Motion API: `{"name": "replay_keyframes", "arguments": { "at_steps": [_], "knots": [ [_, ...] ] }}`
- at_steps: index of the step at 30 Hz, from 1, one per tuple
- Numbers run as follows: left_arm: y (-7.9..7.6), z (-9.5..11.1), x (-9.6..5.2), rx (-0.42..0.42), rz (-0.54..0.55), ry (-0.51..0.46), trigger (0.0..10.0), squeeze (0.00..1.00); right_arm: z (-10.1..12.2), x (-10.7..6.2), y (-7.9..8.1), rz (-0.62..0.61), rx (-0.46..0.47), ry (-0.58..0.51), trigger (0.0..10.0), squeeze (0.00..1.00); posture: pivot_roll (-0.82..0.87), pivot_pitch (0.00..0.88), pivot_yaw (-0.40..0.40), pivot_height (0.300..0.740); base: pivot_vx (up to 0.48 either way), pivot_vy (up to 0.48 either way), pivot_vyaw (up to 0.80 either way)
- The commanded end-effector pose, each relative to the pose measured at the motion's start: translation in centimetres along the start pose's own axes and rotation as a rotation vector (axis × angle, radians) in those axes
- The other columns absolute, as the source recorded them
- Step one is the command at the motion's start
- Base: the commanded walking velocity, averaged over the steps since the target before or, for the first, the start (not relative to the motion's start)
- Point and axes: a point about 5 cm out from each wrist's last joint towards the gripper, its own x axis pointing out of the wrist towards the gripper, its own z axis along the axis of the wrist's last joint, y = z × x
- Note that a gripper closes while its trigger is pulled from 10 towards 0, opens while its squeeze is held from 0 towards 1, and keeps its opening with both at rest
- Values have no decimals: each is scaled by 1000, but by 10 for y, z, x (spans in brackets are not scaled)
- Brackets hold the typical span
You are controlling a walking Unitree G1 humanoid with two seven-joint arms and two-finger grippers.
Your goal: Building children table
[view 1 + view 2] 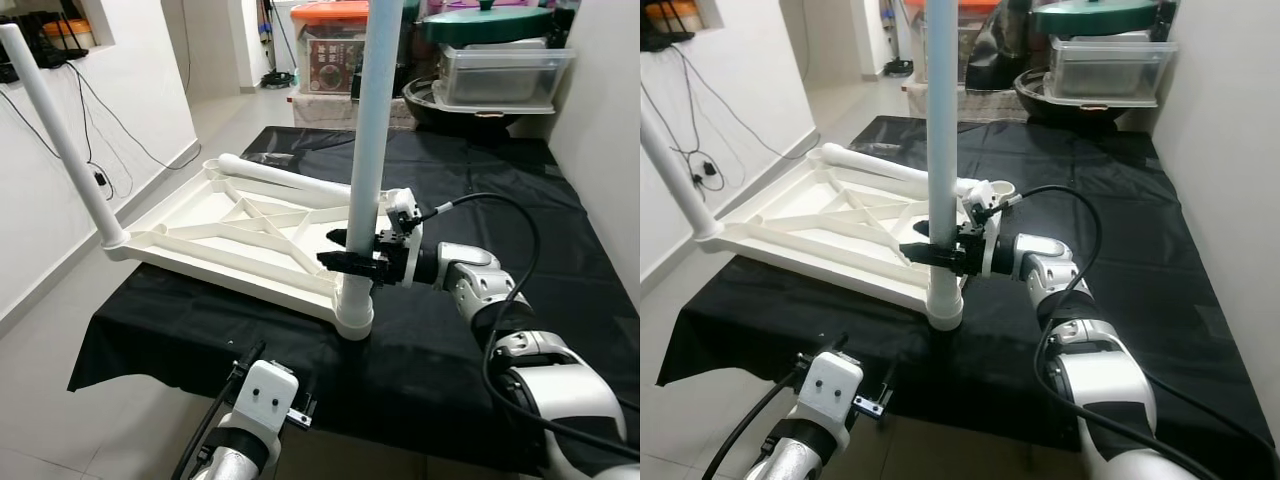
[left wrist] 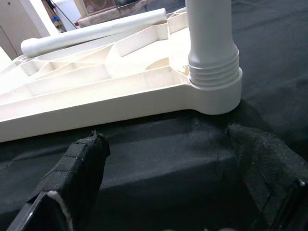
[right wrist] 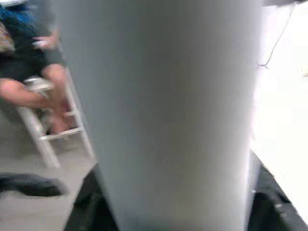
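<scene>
A white children's table top (image 1: 230,235) lies upside down on the black-covered table (image 1: 450,350). One white leg (image 1: 370,150) stands upright in its near corner socket (image 1: 354,315). A second leg (image 1: 60,130) stands in the near left corner, and a third leg (image 1: 290,178) lies flat across the top. My right gripper (image 1: 355,262) is shut around the near upright leg just above the socket; in the right wrist view that leg (image 3: 163,110) is pressed close. My left gripper (image 2: 168,159) hangs low at the table's front edge, open, its fingers (image 2: 82,163) apart with nothing between them.
Clear storage boxes (image 1: 500,75) and a pot with a green lid (image 1: 485,22) stand behind the table. A white wall with cables (image 1: 110,110) runs along the left, with bare floor beside it. A person on a white stool (image 3: 38,72) sits beyond the leg.
</scene>
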Motion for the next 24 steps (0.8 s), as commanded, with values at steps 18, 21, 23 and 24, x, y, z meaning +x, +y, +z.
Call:
{"name": "replay_keyframes", "arguments": {
  "at_steps": [18, 21, 23, 24],
  "knots": [
    [1, -3, -1, 3, -3, 13, 10000, 0, -28, -65, -51, -1359, -4, 92, 0, 0, 55, 0, 21, 740, 0, 0, 0],
    [1, -3, 0, 4, -3, 13, 10000, 0, -36, -81, -50, -1580, 42, 89, 0, 0, 57, 0, 18, 740, 0, 0, 0],
    [1, -3, 0, 5, -2, 13, 10000, 0, -45, -85, -45, -1717, 101, 98, 0, 0, 57, 0, 18, 740, 0, 0, 0],
    [1, -3, 0, 5, -2, 13, 10000, 0, -45, -85, -45, -1717, 101, 98, 0, 0, 57, 0, 18, 740, 0, 0, 0]
  ]
}}
